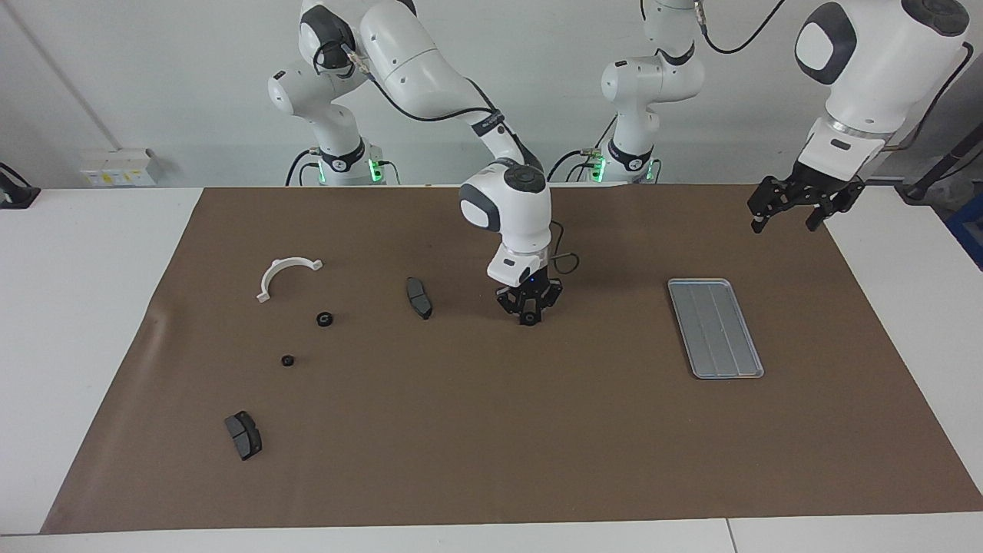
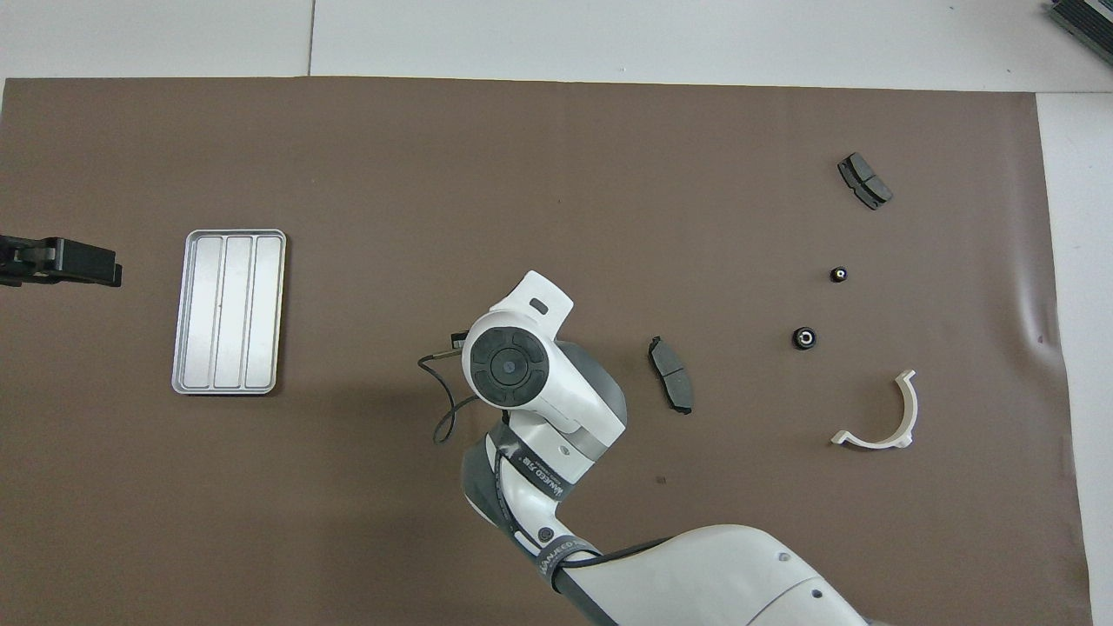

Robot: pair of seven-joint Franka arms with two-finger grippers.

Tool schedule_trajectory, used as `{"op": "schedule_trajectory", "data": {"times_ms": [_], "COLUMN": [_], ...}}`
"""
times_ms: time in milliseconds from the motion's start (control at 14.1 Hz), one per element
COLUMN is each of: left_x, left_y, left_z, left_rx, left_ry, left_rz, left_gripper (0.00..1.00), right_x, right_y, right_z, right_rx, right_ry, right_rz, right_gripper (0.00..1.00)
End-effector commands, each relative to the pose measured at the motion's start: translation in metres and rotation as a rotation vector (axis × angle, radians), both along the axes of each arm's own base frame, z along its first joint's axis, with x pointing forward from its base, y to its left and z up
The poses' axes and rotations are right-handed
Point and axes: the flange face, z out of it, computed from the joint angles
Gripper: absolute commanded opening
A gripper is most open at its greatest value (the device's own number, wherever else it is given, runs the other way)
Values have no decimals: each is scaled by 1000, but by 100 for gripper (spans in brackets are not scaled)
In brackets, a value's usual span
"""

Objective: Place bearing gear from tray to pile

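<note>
So the bearing gear isn't on the tray at this point. It's down on the brown mat, roughly 9 o'clock from the tray in the facing view, with the nearest brake pad at about 10 o'clock from it. The rest of the pile is spread further out toward 9.

The right gripper is right down on the gear, fingers drawn in narrow around it. It looks like a pinch to me, but I can't tell if the pads are properly seated, since the overhead view only shows the wrist covering everything. The left gripper waits with its fingers spread wide and nothing in them, up over the mat's corner at about 1 o'clock from the tray.

Handling guess: small, rigid, light, probably smooth-sided, so it could squirt out or roll if pinched off-centre. I'd grab it straight across the outer rim, low and square — then it's a short carry to the pile.
</note>
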Motion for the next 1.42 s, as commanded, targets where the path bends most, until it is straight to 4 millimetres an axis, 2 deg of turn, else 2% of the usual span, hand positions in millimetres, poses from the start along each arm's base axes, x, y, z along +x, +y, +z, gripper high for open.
{"op": "schedule_trajectory", "data": {"times_ms": [0,71,213,356,498,640,782,924,1067,1351], "left_x": [-2,-2,-2,-3,-3,-4,-5,-5,-5,-5], "left_y": [-2,-1,0,-2,-3,-5,-6,-8,-9,-9], "left_z": [-2,0,5,19,26,31,32,31,29,30], "left_rx": [-12,-12,-10,-6,1,1,-8,-10,-11,-11], "left_ry": [-7,-7,-3,7,33,37,31,28,28,25], "left_rz": [-8,-7,-5,-10,-12,-17,-17,-20,-23,-28], "left_gripper": [100,100,100,100,100,100,100,100,100,100], "right_x": [3,4,17,40,54,71,89,100,105,112], "right_y": [2,0,-23,-73,-108,-158,-210,-260,-302,-358], "right_z": [5,15,52,91,113,129,130,115,97,58], "right_rx": [-11,-7,-3,-13,-6,-19,-49,-59,-74,-84], "right_ry": [2,9,3,3,32,61,82,104,115,96], "right_rz": [-12,-24,-66,-120,-114,-125,-87,-52,-25,-2], "right_gripper": [0,0,0,0,0,0,0,0,0,0]}}
